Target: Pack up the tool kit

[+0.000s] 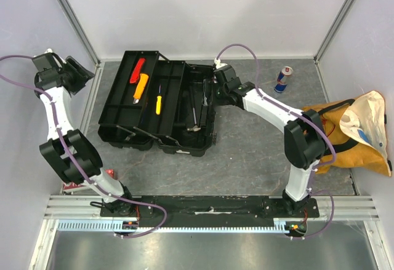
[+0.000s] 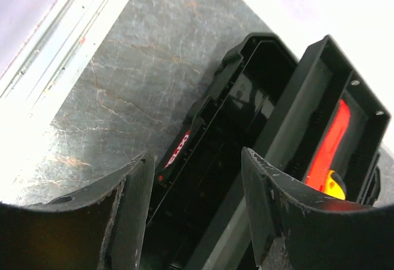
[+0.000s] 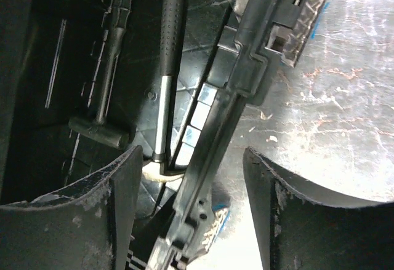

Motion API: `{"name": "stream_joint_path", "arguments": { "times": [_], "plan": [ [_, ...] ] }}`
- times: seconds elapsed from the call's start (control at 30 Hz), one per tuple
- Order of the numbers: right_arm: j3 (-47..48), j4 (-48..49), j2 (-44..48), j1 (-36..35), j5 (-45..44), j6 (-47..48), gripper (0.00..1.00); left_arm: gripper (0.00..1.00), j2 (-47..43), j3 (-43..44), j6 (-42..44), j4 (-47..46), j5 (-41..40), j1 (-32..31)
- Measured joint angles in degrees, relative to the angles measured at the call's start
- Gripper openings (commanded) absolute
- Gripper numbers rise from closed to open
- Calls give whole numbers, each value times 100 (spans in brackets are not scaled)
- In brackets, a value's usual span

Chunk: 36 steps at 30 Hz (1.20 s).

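Grey table (image 1: 258,153), white walls. Left gripper (image 2: 194,165) hovers part open and empty just off the toolbox (image 1: 175,91), which lies open centre-left, long axis running far-to-near like the screwdriver (image 1: 158,101) in its tray. Right gripper (image 3: 192,156), jaws apart, straddles the box's right wall, holding nothing. I'd square it to that wall before closing.

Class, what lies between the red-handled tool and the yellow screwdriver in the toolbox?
An orange-handled tool lies beside the red-handled tool, then a tray wall before the yellow screwdriver; the top view shows this.
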<state>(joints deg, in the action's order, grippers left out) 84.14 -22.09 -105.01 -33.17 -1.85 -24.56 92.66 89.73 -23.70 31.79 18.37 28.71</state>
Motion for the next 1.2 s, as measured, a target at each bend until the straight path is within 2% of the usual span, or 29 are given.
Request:
{"name": "stream_joint_path", "arguments": {
  "times": [0.23, 0.3, 0.43, 0.57, 0.77, 0.97, 1.2],
  "plan": [
    [216, -190, -654, 79, 249, 15, 56, 64, 380, -22, 286, 9, 28, -39],
    [216, -223, -704, 94, 238, -48, 45, 64, 382, -85, 374, -57, 94, -33],
    [251, -205, -713, 46, 98, -262, 16, 65, 450, -343, 529, -229, 439, -33],
    [326, -249, -763, 221, -127, -688, 2, 65, 688, -584, 599, -424, 673, -61],
    [726, -256, -1060, 761, -9, -219, 2, 65, 955, -990, 625, -649, 935, -247],
    [767, -146, -1121, 951, 186, -37, 7, 65, 1191, -988, 938, -704, 1023, -942],
    [767, -98, -1143, 1045, 332, -37, 26, 61, 1491, -988, 1158, -638, 485, -1473]
  ]
}}
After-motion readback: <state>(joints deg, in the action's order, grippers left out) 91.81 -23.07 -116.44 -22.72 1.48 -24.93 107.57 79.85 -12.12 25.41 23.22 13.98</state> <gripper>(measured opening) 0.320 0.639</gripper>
